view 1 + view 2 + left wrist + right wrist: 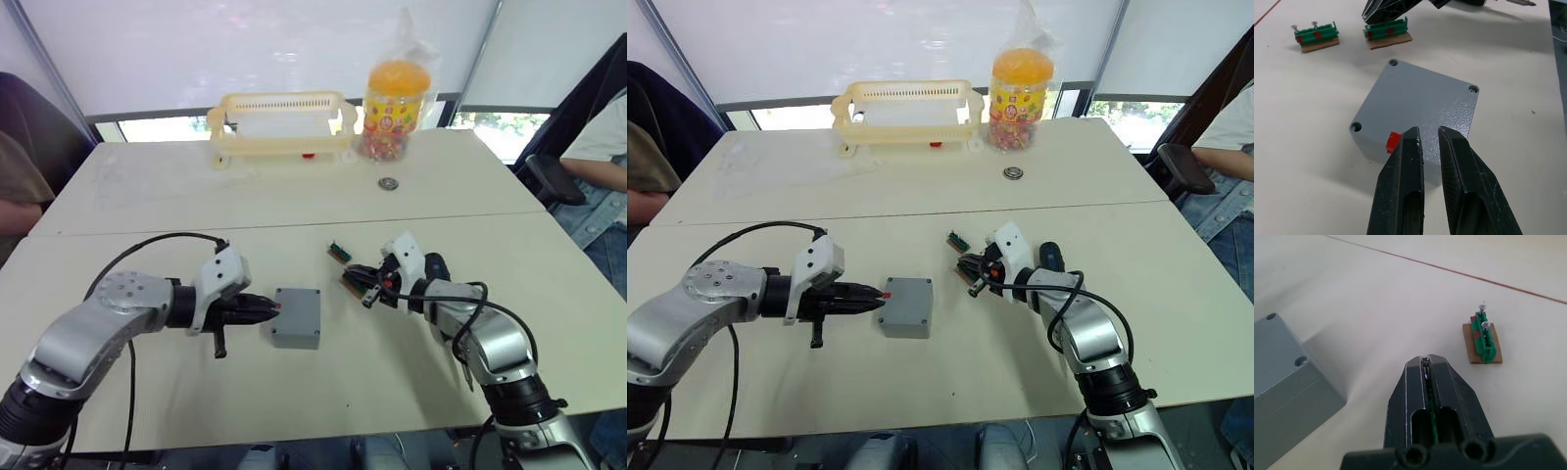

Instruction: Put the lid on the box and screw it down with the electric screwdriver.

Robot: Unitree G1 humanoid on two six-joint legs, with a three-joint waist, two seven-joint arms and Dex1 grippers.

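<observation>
Lid (1420, 100) seated on box (295, 336) mid-tabletop, left gripper (1428, 139) narrowly parted beside it, right gripper (1428, 363) shut just above a green screw holder (1431, 396); best braced before screwing

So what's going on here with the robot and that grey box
A two-armed robot is working at a table. The lid already sits on the grey box, with empty screw holes at its corners. The left gripper hovers at the box's side by the small red mark, fingers slightly apart, not gripping. The right gripper is shut just above a small green screw holder; a second holder lies nearby on the table. No screws are driven yet.
</observation>
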